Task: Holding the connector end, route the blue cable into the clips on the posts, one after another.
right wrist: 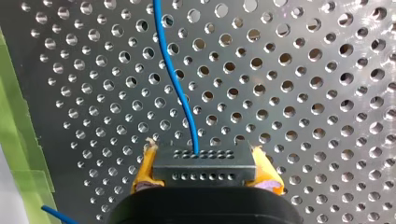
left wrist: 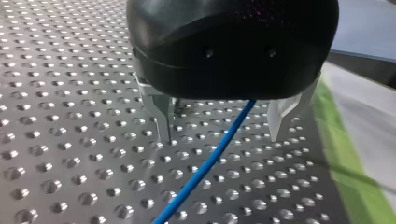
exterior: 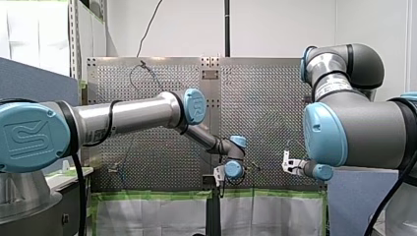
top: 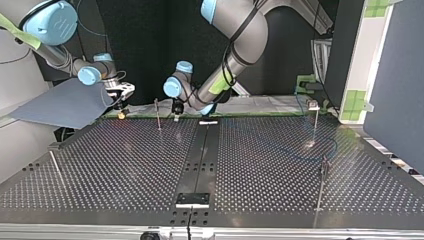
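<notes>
Clamping the silver-grey, hole-rowed connector point(right wrist: 204, 169) between yellow pads point(right wrist: 142, 176), your right gripper point(right wrist: 205, 161) anchors the end so the thin, glossy blue cable point(right wrist: 175, 79) trails over the perforated metal table point(right wrist: 303, 95). Your left gripper point(left wrist: 220, 135), metal fingers point(left wrist: 163, 122) spread, straddles the cable unpinched, likely to guide it to a post point(top: 158, 112).

the perforated table point(right wrist: 317, 95) is showing dull brushed metal; the blue cable point(right wrist: 173, 79) is looking smooth, plastic-sheathed; the connector point(right wrist: 204, 168) is appearing silver-grey metal.
</notes>
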`<state>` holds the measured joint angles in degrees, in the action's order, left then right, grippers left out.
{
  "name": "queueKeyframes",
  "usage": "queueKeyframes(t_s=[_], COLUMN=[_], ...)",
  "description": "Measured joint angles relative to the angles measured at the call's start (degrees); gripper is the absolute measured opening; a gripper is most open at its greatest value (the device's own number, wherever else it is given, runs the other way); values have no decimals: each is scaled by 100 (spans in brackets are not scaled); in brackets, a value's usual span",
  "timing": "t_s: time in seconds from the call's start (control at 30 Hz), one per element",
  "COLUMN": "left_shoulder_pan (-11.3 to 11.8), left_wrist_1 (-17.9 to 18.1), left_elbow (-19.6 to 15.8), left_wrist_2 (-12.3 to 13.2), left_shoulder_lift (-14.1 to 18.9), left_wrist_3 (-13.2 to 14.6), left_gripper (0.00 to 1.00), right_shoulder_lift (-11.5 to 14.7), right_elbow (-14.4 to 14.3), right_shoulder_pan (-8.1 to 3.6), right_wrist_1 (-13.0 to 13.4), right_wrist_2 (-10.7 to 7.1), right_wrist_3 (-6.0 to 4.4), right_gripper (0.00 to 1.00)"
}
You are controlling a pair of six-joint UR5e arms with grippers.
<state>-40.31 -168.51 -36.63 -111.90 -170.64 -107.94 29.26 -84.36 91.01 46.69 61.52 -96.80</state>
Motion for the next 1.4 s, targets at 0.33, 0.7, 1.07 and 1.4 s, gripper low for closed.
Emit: queueKeyframes(t_s=[0.33, 0.7, 1.07, 1.4], left_shoulder_pan=[-89, -167, -232, -281], left_wrist_1=[-626, -334, -75, -13], left_elbow=[-57, -648, -1256, -1879], left_wrist_2=[330, 790, 730, 753], left_shoulder_lift=[49, 627, 1083, 1099], left_wrist_3=[509, 369, 405, 543], left_gripper=[100, 100, 100, 100], right_shoulder_lift=[-11, -17, -28, -34], right_elbow=[2, 2, 2, 2], right_shoulder_pan=[14, 26, 36, 38], right_wrist_1=[-11, -37, -70, -72], right_wrist_2=[1, -5, 0, -8], right_wrist_3=[-7, -7, -8, -8], right_gripper=[0, 0, 0, 0])
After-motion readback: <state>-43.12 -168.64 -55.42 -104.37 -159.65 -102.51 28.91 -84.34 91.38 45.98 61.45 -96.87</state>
